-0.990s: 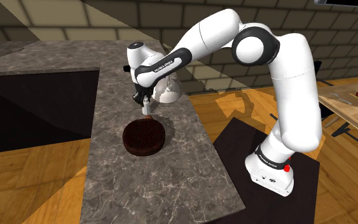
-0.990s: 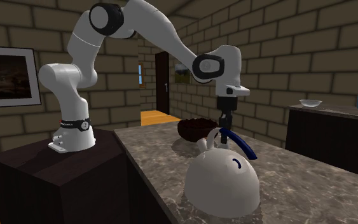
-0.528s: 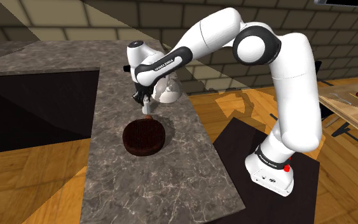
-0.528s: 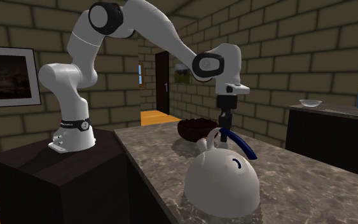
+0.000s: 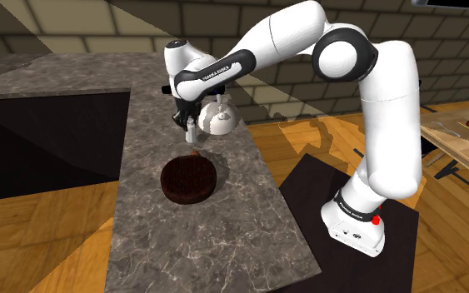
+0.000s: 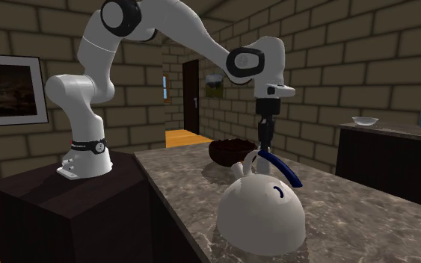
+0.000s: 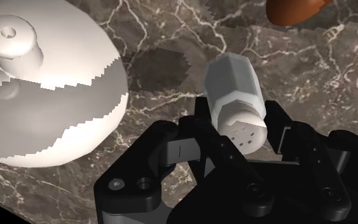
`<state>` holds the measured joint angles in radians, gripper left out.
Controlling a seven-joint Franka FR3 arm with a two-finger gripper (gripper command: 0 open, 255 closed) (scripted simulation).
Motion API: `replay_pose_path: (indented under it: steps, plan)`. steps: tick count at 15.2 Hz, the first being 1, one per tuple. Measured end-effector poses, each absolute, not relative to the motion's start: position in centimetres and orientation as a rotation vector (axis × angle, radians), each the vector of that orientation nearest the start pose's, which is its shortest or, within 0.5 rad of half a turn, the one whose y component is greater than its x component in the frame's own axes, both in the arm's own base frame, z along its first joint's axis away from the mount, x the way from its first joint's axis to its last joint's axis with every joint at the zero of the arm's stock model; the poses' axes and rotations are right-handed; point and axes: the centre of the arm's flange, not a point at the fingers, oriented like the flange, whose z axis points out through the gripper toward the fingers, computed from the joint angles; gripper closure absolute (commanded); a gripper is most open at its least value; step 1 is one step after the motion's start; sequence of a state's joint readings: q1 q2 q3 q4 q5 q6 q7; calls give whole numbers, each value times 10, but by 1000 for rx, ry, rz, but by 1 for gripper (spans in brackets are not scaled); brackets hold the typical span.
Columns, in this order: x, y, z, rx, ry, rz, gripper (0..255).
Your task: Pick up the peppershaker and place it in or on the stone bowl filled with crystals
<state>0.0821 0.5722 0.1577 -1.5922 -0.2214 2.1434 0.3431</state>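
Gripper: the all-black two-finger gripper [image 7: 242, 127] is closed on the pale grey, faceted pepper shaker with a white perforated cap [image 7: 233, 86]. Treat the load as held.
Pepper shaker: it sits between the fingers, clear of the bench, cap toward the hand and body pointing down at the stone. Judge its long axis as close to upright.
Key relation: in the shoulder view the gripper [image 5: 190, 126] hangs just beyond the far rim of the dark brown round bowl with a dark textured filling [image 5: 187, 180]. The bowl lies lower and toward that view's bottom edge. By this judgement you need a short travel that way, then a descent.
Cross-check: in the second exterior view the bowl [image 6: 227, 150] lies behind the gripper [image 6: 265, 140] and to that view's left.
Obstacle: the white domed kettle with a blue handle [image 5: 217, 121] stands just beside the gripper, on the side away from the bowl. A move toward the bowl should open that gap.
Surface: the grey-brown veined marble bench [image 5: 216, 241] is long and narrow. Keep the release over the bowl, not the bare stone.
Room: the dark box stand [image 5: 307, 200] sits on a wooden floor [image 5: 41, 225], and brick walls [image 6: 366, 52] enclose the space.
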Motion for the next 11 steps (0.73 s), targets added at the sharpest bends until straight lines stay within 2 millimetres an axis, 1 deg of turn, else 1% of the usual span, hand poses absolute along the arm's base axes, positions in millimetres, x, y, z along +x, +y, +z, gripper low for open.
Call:
replay_pose_path:
  steps: [11]
  plan:
    - [676,142,361,-3241,10,-29,255]
